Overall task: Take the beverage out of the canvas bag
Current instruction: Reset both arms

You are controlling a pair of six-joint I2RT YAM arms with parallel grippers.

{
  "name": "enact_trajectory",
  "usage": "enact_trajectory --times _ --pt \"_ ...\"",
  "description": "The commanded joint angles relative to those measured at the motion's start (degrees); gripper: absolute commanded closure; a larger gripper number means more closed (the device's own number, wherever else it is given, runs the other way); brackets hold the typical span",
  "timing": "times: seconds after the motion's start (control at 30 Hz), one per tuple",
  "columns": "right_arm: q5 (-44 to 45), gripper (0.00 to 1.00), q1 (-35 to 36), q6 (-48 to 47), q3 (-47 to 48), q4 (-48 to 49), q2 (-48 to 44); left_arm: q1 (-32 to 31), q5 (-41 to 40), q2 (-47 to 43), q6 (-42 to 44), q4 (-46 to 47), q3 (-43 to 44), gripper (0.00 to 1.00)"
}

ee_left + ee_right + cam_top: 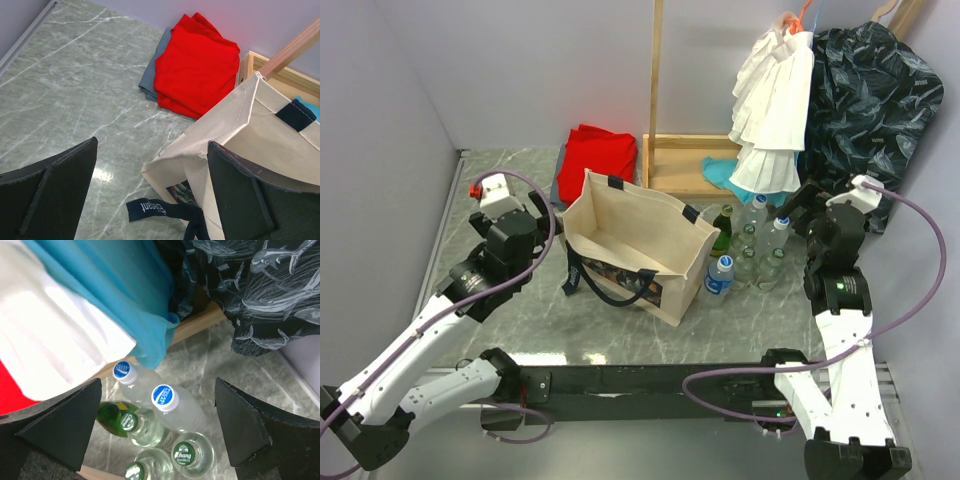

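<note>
One canvas bag (pixel 638 243) stands upright in the middle of the grey marbled table (pixel 520 310), between the two arms. Its mouth is open and its beige inner walls show. One of its navy strap handles (pixel 620 283) droops down the near side over the dark printed panel. Just beside the bag's right end is a cluster of bottles (pixel 750 245). From above I count seven, though they overlap. One is a green glass bottle (pixel 722 228), one is a small blue-labelled water bottle (pixel 719 275) nearest the bag, and the rest are clear. The right wrist view shows two blue caps (pixel 165 395) and green-and-white caps below them. Which bottle is the task's beverage cannot be told. The left gripper (pixel 152 145) hovers near the bag's left end, jaws spread wide with nothing between them. The right gripper (pixel 159 385) hangs above the bottles, equally spread and holding nothing. At the back lies one red folded cloth (pixel 600 160) on one grey-blue cloth (pixel 150 80). Beside them is a wooden stand (pixel 670 150), where one white garment (pixel 770 110) and one dark fish-print shirt (pixel 870 100) hang. One teal cloth (pixel 723 172) sits at its base.
</note>
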Motion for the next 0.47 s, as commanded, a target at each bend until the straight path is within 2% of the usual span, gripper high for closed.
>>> enact_trajectory --times 0.0,0.17,0.43 --pt "-2.07 0.00 -0.21 -0.77 -1.16 3.62 -2.87 0.66 1.17 -0.21 0.60 3.86 -0.78 0.04" --pt "-3.65 0.00 -0.29 -1.29 -1.51 4.59 -3.92 1.28 2.22 1.10 2.00 7.64 -1.05 0.04" --pt "-3.57 0.00 -0.12 -1.65 -1.24 4.23 -4.89 1.37 2.49 5.24 1.65 6.06 1.68 0.04"
